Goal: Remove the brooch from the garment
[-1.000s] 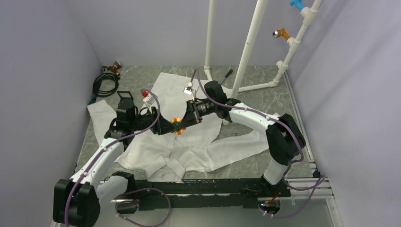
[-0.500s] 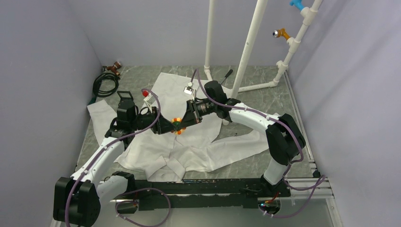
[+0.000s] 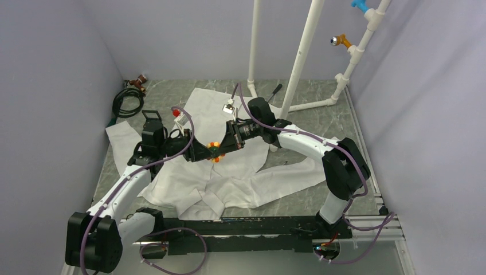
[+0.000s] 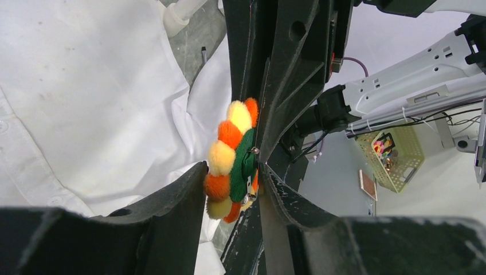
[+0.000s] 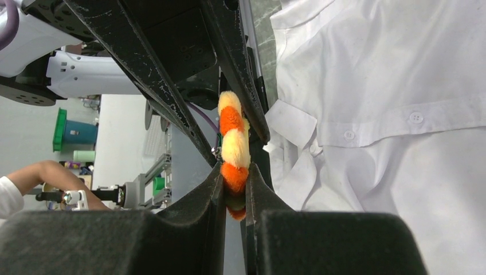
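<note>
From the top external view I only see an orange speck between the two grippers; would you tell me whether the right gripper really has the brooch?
Observer: Yes. In the right wrist view the right gripper pinches the brooch edge-on between its jaws.
Operator: And the left gripper?
Observer: The left wrist view shows the left gripper flanking the same brooch; I cannot tell whether it is pressing.
Operator: Is it free of the white shirt?
Observer: Its green backing and metal clasp show bare in the left wrist view, with no fabric over them; more I cannot say.
</note>
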Available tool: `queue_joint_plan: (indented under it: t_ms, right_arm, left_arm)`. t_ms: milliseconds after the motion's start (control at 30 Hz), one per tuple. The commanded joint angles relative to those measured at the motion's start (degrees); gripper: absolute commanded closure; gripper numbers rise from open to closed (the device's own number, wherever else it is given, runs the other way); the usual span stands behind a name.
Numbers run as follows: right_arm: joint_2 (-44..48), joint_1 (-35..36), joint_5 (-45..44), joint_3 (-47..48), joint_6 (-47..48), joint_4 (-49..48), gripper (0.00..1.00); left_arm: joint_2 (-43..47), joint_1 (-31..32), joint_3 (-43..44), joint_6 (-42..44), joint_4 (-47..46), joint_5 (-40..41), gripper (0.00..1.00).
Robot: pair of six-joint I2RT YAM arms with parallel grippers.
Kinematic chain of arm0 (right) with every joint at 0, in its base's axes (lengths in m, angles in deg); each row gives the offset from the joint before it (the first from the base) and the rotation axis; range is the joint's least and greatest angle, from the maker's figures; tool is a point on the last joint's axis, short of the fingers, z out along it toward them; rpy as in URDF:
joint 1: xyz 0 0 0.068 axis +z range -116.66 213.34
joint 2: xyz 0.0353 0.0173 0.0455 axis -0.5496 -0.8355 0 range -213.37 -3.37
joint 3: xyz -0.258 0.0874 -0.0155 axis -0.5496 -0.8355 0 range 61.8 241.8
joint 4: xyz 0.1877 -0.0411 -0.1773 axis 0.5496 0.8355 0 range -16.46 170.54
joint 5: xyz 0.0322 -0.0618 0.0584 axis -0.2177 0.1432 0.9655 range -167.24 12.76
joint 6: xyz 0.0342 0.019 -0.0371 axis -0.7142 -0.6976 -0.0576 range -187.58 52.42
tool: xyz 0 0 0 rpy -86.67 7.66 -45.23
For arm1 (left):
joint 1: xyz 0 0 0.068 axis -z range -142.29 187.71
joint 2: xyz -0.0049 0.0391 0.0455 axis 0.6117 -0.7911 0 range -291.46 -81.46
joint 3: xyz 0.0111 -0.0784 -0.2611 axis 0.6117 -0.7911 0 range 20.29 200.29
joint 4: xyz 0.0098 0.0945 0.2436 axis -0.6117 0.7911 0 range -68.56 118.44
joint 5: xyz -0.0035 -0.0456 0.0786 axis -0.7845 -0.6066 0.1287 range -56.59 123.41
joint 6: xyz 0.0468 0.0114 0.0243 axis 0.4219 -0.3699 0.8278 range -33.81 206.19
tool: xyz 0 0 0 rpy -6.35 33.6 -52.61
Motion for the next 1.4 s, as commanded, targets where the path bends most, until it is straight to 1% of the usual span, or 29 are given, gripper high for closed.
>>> queue_joint_plan:
  t_ms: [0, 233, 333, 533, 667, 867, 1200, 1367]
  right_arm:
    - [2.73, 0.24, 2.45, 1.32, 0.59, -2.5, 1.0]
    - [2.37, 0.06, 2.42, 0.96, 0.5, -2.62, 1.0]
    - [2.51, 0.05, 2.5, 0.92, 0.5, -2.91, 1.0]
    - [2.65, 0.05, 2.77, 1.23, 0.59, -3.28, 1.0]
    - [2.84, 0.06, 2.96, 1.06, 0.41, -3.68, 1.0]
    - [3.04, 0.06, 3.21, 1.0, 0.37, -4.09, 1.0]
    - [3.73, 0.06, 3.22, 0.8, 1.16, -3.8, 1.0]
    - [3.62, 0.06, 3.2, 0.7, 1.03, -4.11, 1.0]
  left_arm:
    - [-0.14, -0.98, 0.68, -0.2, -1.56, 0.19, 0.56]
    - [0.71, -1.83, 0.67, 0.17, -0.73, -0.28, 0.53]
    - [0.43, -1.97, 0.5, 0.65, -0.08, -0.46, 0.55]
    - [-0.96, -1.97, -0.27, -0.52, -2.2, -1.37, 0.59]
    - [-1.97, -1.74, -0.66, -1.9, -4.27, -1.8, 0.61]
    - [-2.9, -0.22, -0.5, -1.64, -4.93, -1.36, 0.62]
    - [-4.93, 0.64, 0.13, -1.64, -4.48, -0.02, 0.72]
    - [-5.19, 1.71, 0.77, -1.21, -5.01, -0.91, 0.72]
